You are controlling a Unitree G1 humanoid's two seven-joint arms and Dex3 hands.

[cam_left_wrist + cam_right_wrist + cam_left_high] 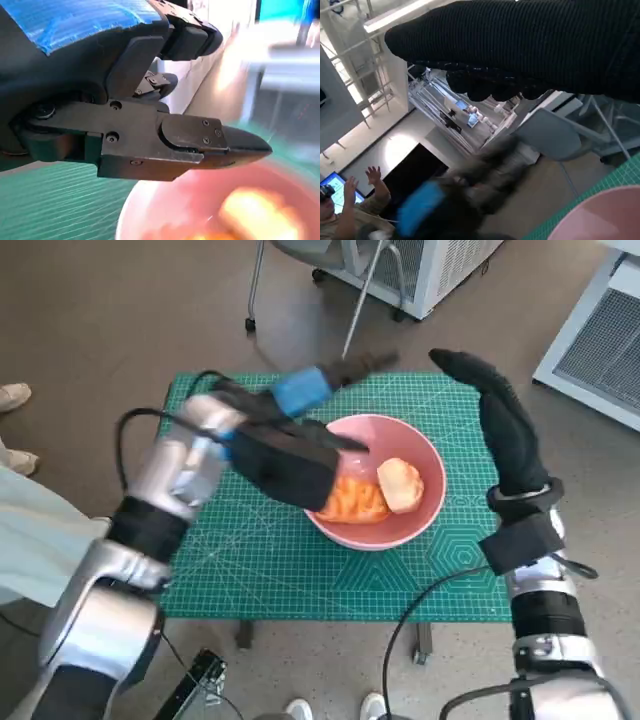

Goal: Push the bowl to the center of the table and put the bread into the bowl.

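Lifting the left robot hand (285, 455) straight up and away looks like the sound way to finish this step, since both pieces of bread already lie in the bowl and any sideways drag could catch the rim and shove the bowl off its place. Nearest the robot, the pale forearms rise over the near edge of the worktop (260, 570), which carries a green cutting mat. Just beyond, the pink bowl (425, 510) sits roughly at the middle of the worktop, so the push appears done. Inside it an orange, ridged bread (355, 502) lies on the left-hand side and a paler round bread (400, 485) rests against it on the right. The left robot hand hangs over the bowl's left rim, partly covering the orange bread; whether it touches it I cannot tell. The left wrist view shows its black fingers (210, 142) stretched out above the bowl with nothing between them, so I judge it open, though the picture is blurred. The right robot hand (505, 420) is raised well above the worktop, to the right of the bowl, fingers held out straight and empty. Farther off, chair legs stand on the floor.
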